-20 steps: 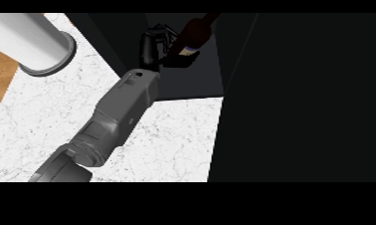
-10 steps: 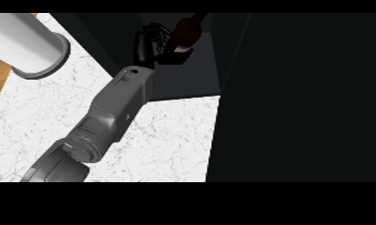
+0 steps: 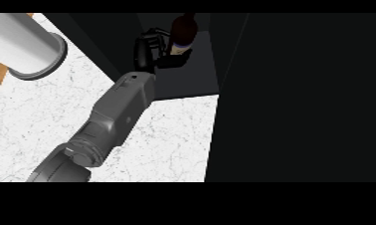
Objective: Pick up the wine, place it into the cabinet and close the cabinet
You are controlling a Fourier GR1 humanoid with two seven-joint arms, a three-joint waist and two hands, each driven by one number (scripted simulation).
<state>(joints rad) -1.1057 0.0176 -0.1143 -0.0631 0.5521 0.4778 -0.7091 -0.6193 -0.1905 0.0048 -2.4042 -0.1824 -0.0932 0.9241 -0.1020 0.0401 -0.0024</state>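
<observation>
Wine bottle (image 3: 182, 31) sits inside the dark cabinet (image 3: 197, 77), well in from its open front; the left hand (image 3: 150, 52) has its fingers curled round the bottle's lower body; the grey forearm crosses the white marble counter (image 3: 169, 134); a grey cylinder (image 3: 29, 45) stands well apart at the left.

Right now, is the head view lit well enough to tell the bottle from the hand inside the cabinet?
Head view: barely. The cabinet interior is nearly black and the black left hand blends into it; the bottle shows only by its dark red body and pale label. Head view, outside: the counter is bright and even, no glare, no blur.
</observation>
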